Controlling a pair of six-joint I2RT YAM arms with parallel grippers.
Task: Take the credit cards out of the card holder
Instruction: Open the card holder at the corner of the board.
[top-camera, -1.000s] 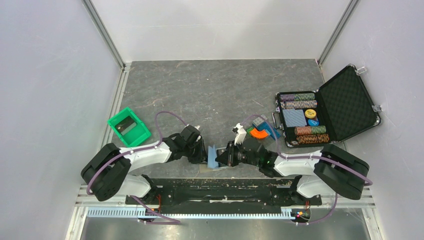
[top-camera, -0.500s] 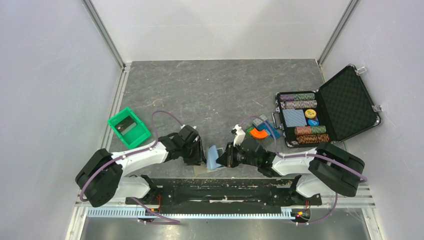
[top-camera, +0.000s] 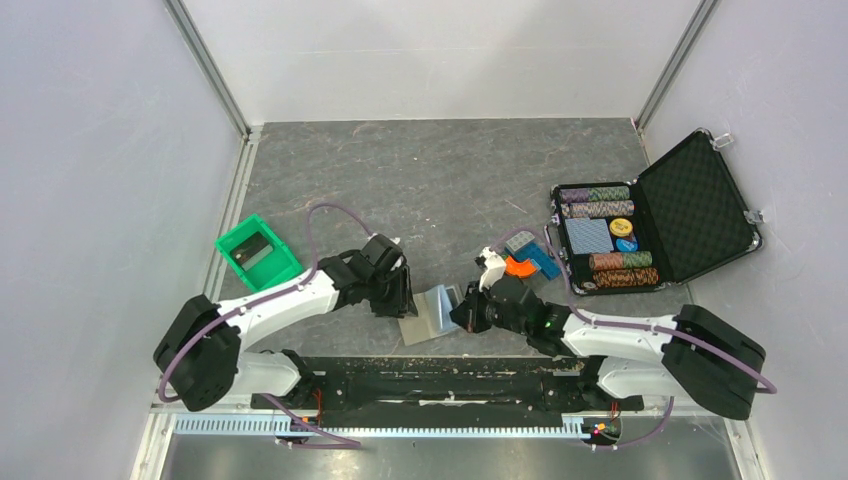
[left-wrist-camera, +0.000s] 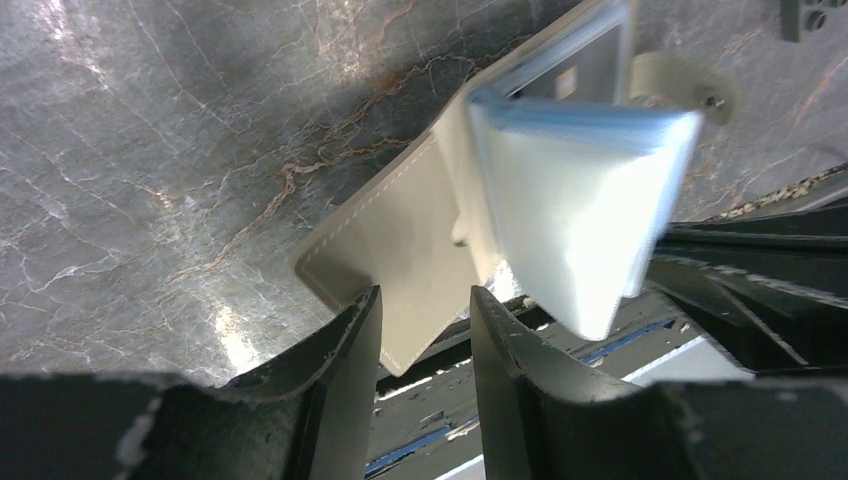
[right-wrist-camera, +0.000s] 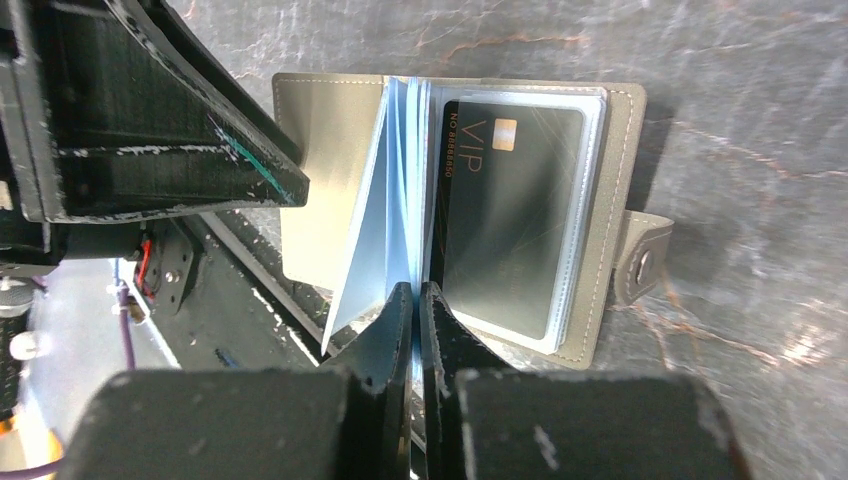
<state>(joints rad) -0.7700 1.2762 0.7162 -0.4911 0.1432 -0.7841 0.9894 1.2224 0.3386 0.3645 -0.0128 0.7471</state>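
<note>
Our right gripper (right-wrist-camera: 414, 295) pinches the holder's (right-wrist-camera: 340, 110) sleeves (right-wrist-camera: 370, 220) at lower centre, baring a card (right-wrist-camera: 510, 200). Our left gripper (left-wrist-camera: 425, 300), fingers spread, frames the cover's (left-wrist-camera: 400, 240) corner, likely to pin it.

One camera hangs high overhead at the near side, looking down on the whole surface (top-camera: 430, 170). Each wrist camera sits close, peering past its own jaws from opposite sides; all three share the open card holder (top-camera: 432, 312) at the near edge
</note>
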